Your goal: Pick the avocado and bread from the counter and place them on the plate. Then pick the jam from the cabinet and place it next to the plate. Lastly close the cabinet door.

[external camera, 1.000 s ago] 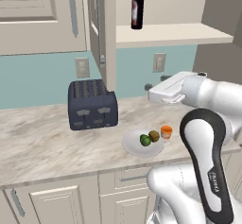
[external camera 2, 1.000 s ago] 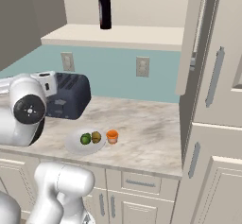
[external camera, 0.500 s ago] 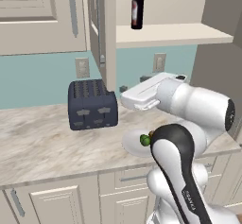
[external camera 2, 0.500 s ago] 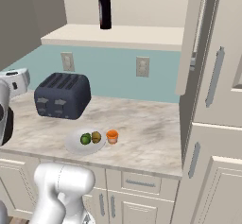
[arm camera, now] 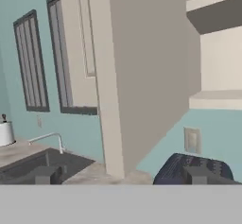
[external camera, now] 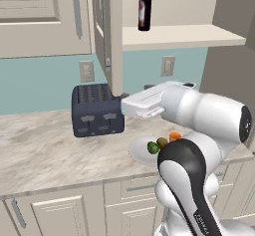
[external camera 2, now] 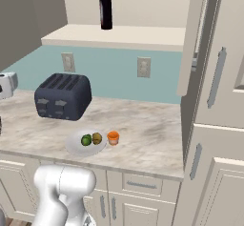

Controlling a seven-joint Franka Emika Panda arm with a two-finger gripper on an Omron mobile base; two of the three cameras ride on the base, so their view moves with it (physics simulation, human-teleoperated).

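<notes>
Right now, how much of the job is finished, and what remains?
Done: the avocado and bread lie on the plate, and the jam stands beside it on the counter. In hand: nothing; the open gripper faces the cabinet door. Left: closing that open door.

Cream panelled cabinet door [external camera: 110,33] swung open, edge-on, hanging over the dark blue-grey four-slot toaster [external camera: 96,109]; the gap between door bottom and toaster top is narrow. Beige marble counter [external camera: 45,150] bare at 9 o'clock of the toaster. White round plate [external camera 2: 78,144] sits at 5 o'clock of the toaster, small orange jar [external camera 2: 113,138] just beside its rim at 3 o'clock. Pale inner shelf [external camera 2: 143,34] free right of the tall dark wine bottle [external camera 2: 105,6].
</notes>
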